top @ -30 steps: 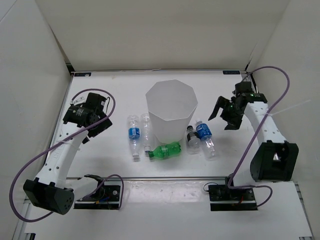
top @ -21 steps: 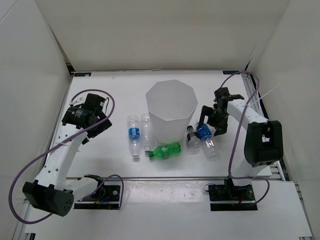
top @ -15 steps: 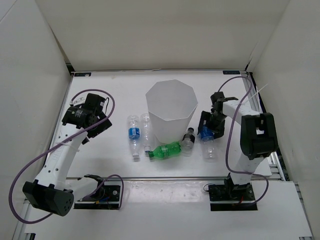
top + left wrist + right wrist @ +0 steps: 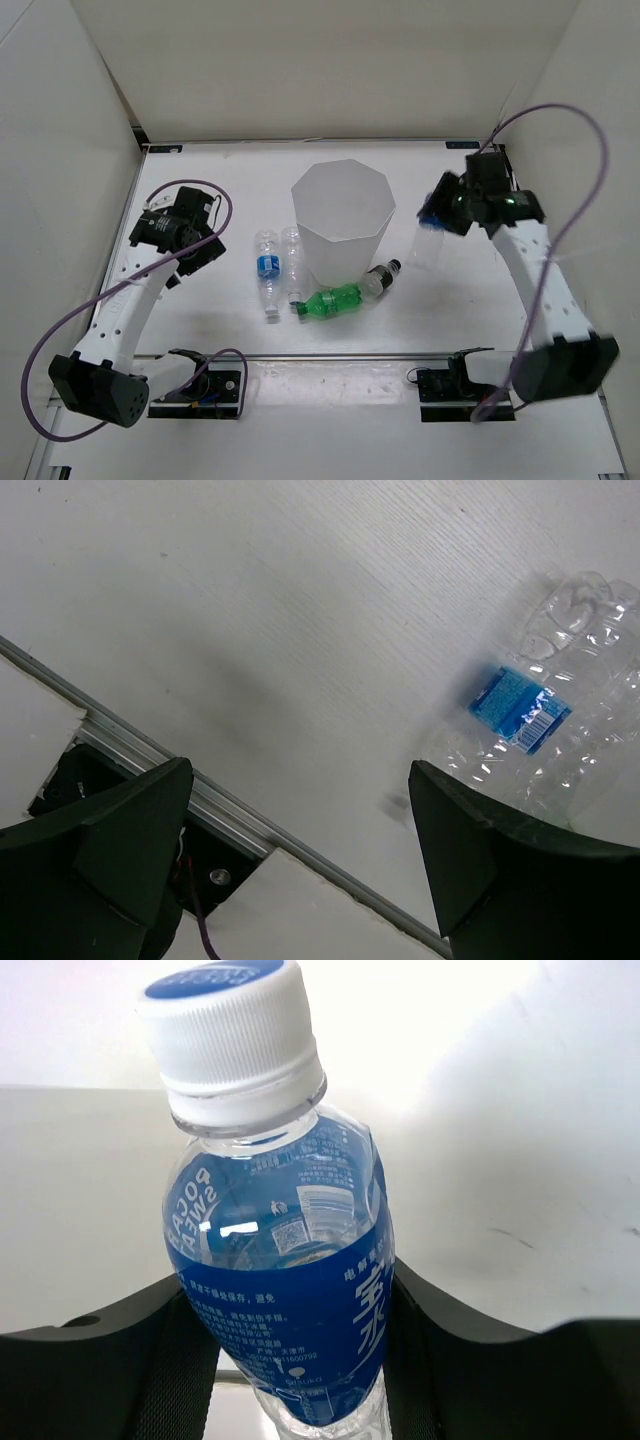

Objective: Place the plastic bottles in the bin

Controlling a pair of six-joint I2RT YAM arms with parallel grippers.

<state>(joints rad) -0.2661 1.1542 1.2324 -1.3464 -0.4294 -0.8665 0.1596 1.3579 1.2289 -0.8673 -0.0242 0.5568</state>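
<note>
The right tool (image 4: 447, 205) was clamped on the label band of a blue bottle (image 4: 285, 1290), held off the tabletop (image 4: 220, 190) just right of the bin (image 4: 300, 190). To do the carry well it should, I judge, grip firmly, rise until the bottle's clear end is above the rim, move left over the opening and only then let go. The left tool (image 4: 295, 820) stood with jaws apart and nothing between them, over bare table to the left of a 2nd blue bottle (image 4: 530, 720) lying left of the bin.
</note>
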